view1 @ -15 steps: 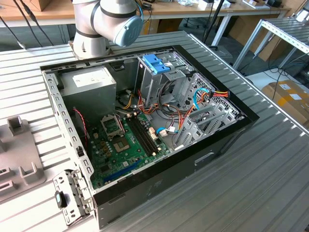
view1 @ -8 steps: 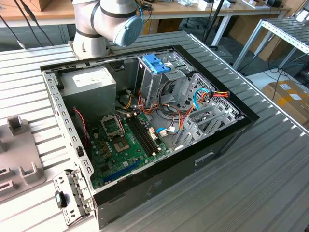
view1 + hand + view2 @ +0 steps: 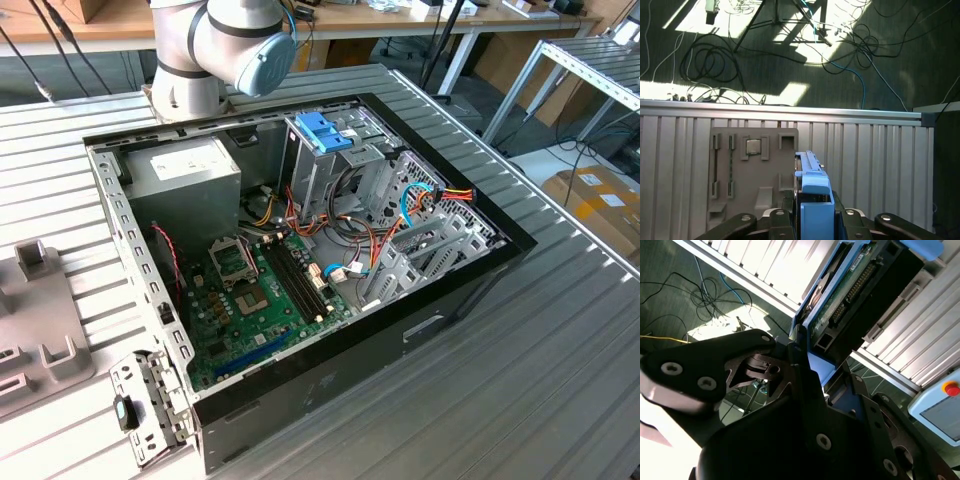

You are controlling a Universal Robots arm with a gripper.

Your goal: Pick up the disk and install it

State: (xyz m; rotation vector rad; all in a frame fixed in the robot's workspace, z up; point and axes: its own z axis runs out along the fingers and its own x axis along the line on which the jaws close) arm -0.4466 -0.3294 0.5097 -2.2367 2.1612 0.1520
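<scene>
In both wrist views the fingers (image 3: 789, 209) of the gripper (image 3: 814, 212) are clamped on the disk (image 3: 815, 190), one on each side of its bright blue carrier. The second wrist view shows the disk's green circuit board (image 3: 852, 287). The disk is held clear of the ribbed bench (image 3: 880, 165) and the grey fixture tray (image 3: 752, 200) beyond it. In the exterior view, the open computer case (image 3: 350, 365) fills mid-frame, with a light-blue bracket (image 3: 322, 130) on its drive cage (image 3: 310, 175) at upper centre and the arm (image 3: 220, 45) at the top.
</scene>
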